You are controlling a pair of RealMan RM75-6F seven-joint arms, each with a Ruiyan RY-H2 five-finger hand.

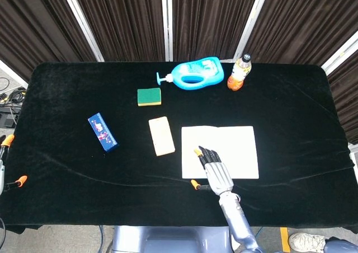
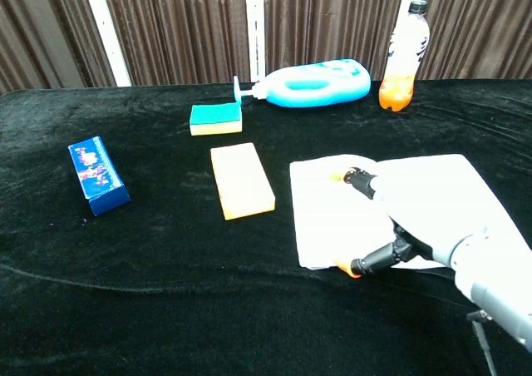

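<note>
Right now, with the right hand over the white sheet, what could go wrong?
1. The right hand lies with spread fingers on the near left part of the white sheet, thumb at its near edge; a sideways move could probably crease or drag the sheet.
2. The orange block lies just left of the sheet, so a slide that way might push it.

Your right hand (image 1: 214, 169) is lying palm-down near the front of the scene, right of centre — fingers (image 2: 359, 180) stretching away from you, the thumb (image 2: 366, 264) sticking out to the left. It is holding nothing. Its forearm is reaching in from the near edge. Your left hand (image 1: 3, 160) is barely showing at the far left edge — its pose is unclear.
</note>
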